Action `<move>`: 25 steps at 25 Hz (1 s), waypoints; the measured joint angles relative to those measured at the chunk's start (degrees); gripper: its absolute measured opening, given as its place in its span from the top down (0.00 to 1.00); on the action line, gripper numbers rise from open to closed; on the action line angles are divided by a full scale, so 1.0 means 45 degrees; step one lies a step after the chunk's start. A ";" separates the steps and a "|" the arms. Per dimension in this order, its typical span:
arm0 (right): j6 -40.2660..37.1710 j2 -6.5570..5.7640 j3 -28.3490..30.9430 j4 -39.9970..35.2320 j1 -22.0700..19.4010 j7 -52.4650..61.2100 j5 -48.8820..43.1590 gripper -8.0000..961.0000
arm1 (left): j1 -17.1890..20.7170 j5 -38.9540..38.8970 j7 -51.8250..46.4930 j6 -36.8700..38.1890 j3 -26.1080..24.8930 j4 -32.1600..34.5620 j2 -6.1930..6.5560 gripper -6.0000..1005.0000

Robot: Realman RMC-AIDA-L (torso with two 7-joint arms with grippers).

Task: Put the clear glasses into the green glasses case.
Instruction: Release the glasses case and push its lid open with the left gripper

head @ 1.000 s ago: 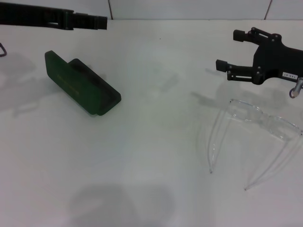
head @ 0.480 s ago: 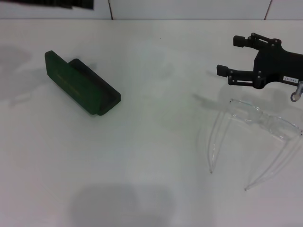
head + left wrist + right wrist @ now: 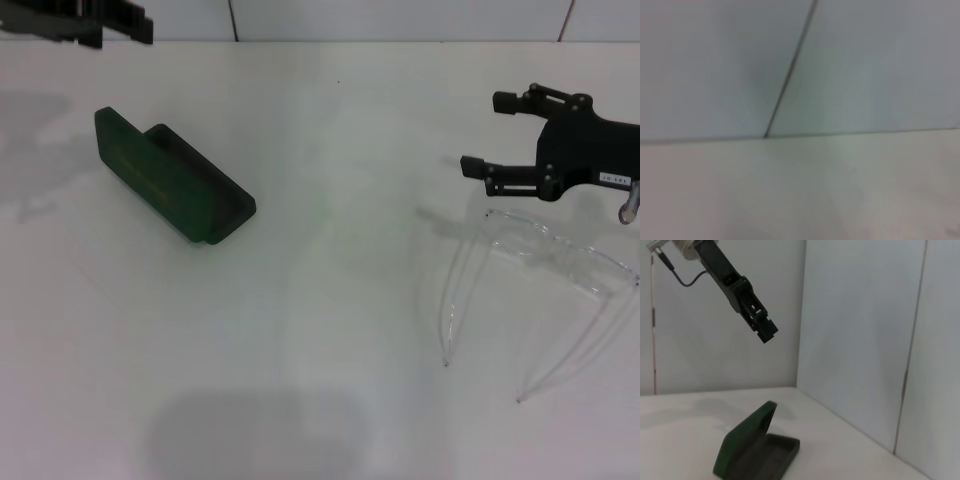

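Nearest the robot, on its right side of the white table [image 3: 320, 330], the clear glasses [image 3: 545, 262] rest with their long thin arms unfolded and pointing back toward the robot, the two lenses on the far edge; they look unmoved over the last second. Just beyond and above the lenses hovers the right gripper [image 3: 482, 133], its two black fingers spread well apart and holding nothing, pointing toward the robot's left. Over the last second it has drifted only slightly, edging a little rightward and lowering a touch, so it is not yet lined up for a grasp and the pickup has not begun. Well apart, on the left side and somewhat farther back, the green glasses case [image 3: 170, 186] lies open, lid tilted up on its hinge, dark lining exposed in the right wrist view, ready to receive the glasses. Farthest back, the left gripper [image 3: 120, 25] has pulled away: a second ago it reached over the table's far edge near the case, and now only its end shows in the top left corner; whether its fingers are apart or together I cannot tell. That retreat probably leaves the fetching to the right arm.
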 joint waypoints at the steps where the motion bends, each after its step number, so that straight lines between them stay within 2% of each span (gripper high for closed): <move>1: 0.0012 -0.0005 0.0009 -0.0043 0.0006 0.0000 -0.0126 0.09 | -0.0035 0.0204 -0.0283 0.0002 0.0114 -0.0076 -0.0014 0.37; 6: 0.0091 -0.0029 0.0490 -0.0306 -0.0055 -0.0108 -0.1226 0.09 | -0.0626 0.1668 -0.1228 -0.0012 0.0533 -0.1319 -0.0120 0.37; 9: 0.0084 0.0009 0.1143 -0.0311 -0.0057 -0.0301 -0.1965 0.09 | -0.1038 0.2319 -0.1489 -0.0288 0.0536 -0.2296 -0.0288 0.37; 13: 0.0023 -0.0041 0.1516 -0.0316 -0.0077 -0.0786 -0.2214 0.09 | -0.1488 0.2922 -0.1599 -0.0928 0.0293 -0.3322 -0.0709 0.37; 17: -0.0018 -0.0268 0.1642 -0.0319 -0.0037 -0.0883 -0.2223 0.10 | -0.1902 0.3681 -0.1619 -0.1231 -0.0104 -0.3868 -0.1066 0.37; 20: -0.0120 -0.0385 0.1673 -0.0275 -0.0019 -0.1168 -0.2229 0.10 | -0.2025 0.3722 -0.1649 -0.1437 -0.0242 -0.4279 -0.1093 0.37; 25: -0.0157 -0.0397 0.1694 -0.0234 -0.0097 -0.1754 -0.2235 0.10 | -0.1926 0.3736 -0.1660 -0.1998 -0.0331 -0.4751 -0.1105 0.38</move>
